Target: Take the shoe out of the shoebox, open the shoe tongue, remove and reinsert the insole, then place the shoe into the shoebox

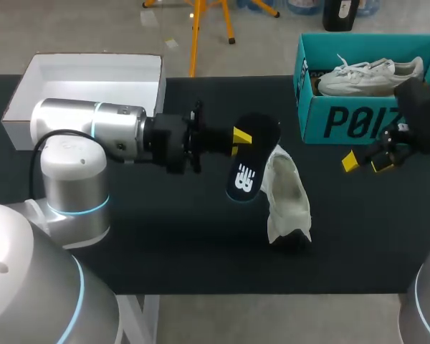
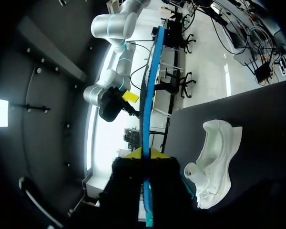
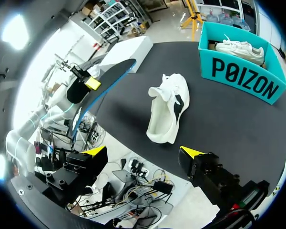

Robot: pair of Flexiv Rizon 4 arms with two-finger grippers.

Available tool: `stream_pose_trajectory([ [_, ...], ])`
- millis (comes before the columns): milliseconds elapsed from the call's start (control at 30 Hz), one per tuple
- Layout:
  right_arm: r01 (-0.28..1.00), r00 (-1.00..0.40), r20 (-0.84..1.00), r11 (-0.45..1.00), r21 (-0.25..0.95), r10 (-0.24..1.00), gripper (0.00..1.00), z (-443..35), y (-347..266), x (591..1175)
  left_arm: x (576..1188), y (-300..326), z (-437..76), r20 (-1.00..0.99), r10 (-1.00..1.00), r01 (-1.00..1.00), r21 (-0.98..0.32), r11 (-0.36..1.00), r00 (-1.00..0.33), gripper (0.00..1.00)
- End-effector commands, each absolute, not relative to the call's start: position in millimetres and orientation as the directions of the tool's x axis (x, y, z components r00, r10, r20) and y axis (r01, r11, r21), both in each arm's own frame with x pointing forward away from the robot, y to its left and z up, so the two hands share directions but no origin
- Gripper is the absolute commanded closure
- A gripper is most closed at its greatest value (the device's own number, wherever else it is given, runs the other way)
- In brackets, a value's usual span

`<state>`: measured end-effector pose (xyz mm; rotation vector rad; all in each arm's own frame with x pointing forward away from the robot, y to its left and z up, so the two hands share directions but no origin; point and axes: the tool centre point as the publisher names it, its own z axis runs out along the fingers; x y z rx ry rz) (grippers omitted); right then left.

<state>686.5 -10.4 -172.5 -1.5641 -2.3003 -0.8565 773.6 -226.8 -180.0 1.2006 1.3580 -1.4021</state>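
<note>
Left gripper (image 2: 144, 155) is clamped on the thin black insole with the blue underside (image 1: 247, 168). Both yellow tips pinch it by its side edge around mid-length, so both ends reach clear of the fingers. My guess is that grip leaves a free end available to feed in first.

The insole is held in the air, off the black table (image 1: 165, 236), with its lower end near the white low-top sneaker (image 1: 287, 190). The sneaker is out of the box, sitting alone mid-table with its mouth gaping and nothing in it that I can see.

Right gripper (image 3: 143, 152) has its fingers spread with nothing between them. It hangs apart from the sneaker, just in front of the teal cardboard shoebox (image 1: 351, 122) — probably parked to steady the shoe.

The shoebox holds a second white sneaker (image 1: 365, 75). An open white box (image 1: 93, 75) sits at the far left corner, unused.

I read this as removal done and reinsertion next. The risk is the floppy insole folding at the collar.
</note>
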Motion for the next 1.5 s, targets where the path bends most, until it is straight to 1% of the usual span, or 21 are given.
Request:
stream_pose_trajectory([
  [33,0.906,-0.401,0.491,0.258,0.335,0.773,0.0,-173.3,-9.5,685.9,766.1,-216.8,-185.1,-0.969,0.064,0.964,-0.243,-0.106,-0.237,1.0],
  [233,0.906,-0.401,0.491,0.258,0.335,0.773,0.0,-173.3,-9.5,685.9,743.0,-208.3,-194.7,-0.929,0.107,0.92,-0.368,-0.134,-0.355,1.0],
  [367,0.906,-0.401,0.491,0.258,0.335,0.773,0.0,-173.3,-9.5,685.9,729.7,-205.5,-200.2,-0.887,0.103,0.875,-0.461,-0.15,-0.45,1.0],
  [567,0.906,-0.401,0.491,0.258,0.335,0.773,0.0,-173.3,-9.5,685.9,716.4,-223.0,-214.3,-0.824,0.147,0.799,-0.567,-0.201,-0.548,1.0],
  [833,0.906,-0.401,0.491,0.258,0.335,0.773,0.0,-173.3,-9.5,685.9,706.9,-266.8,-232.7,-0.796,0.199,0.75,-0.605,-0.269,-0.571,1.0],
  [967,0.906,-0.401,0.491,0.258,0.335,0.773,0.0,-173.3,-9.5,685.9,705.9,-284.8,-242.8,-0.788,0.218,0.739,-0.615,-0.275,-0.575,1.0],
  [1300,0.906,-0.401,0.491,0.258,0.335,0.773,0.0,-173.3,-9.5,685.9,718.5,-297.0,-270.6,-0.765,0.22,0.734,-0.643,-0.217,-0.605,1.0],
  [1500,0.906,-0.401,0.491,0.258,0.335,0.773,0.0,-173.3,-9.5,685.9,727.5,-301.0,-280.8,-0.765,0.241,0.745,-0.64,-0.188,-0.597,1.0],
])
